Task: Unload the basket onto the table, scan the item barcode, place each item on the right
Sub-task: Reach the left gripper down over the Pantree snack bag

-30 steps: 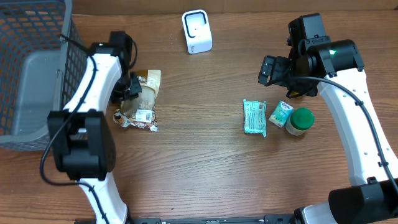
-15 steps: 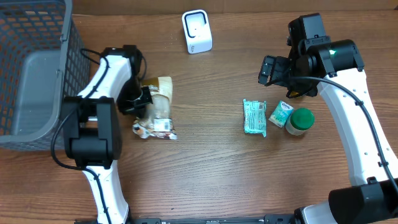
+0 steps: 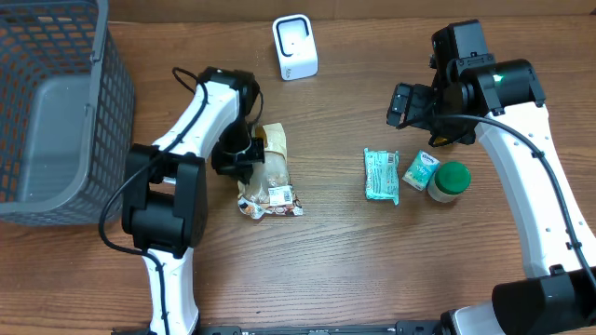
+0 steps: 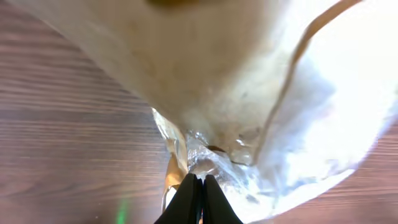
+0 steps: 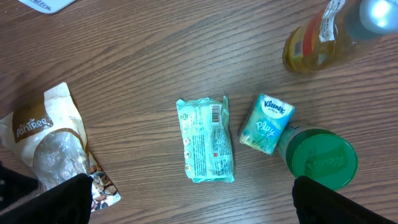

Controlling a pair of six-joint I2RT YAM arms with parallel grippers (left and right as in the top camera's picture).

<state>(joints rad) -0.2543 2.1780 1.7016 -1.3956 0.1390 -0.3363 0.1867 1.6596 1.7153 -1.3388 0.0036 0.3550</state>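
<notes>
As our left gripper (image 3: 240, 156) clamps shut on the crinkly snack bag (image 3: 270, 175) by its film edge, we judge it light, limp and slippery, the right gripper (image 3: 407, 104) gaping empty.

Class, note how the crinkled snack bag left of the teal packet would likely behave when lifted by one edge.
The snack bag probably flops and sags: its film looks thin and creased. Likely light for its size, since it looks fairly flat. The glossy wrapper may slip from a weak pinch.
</notes>
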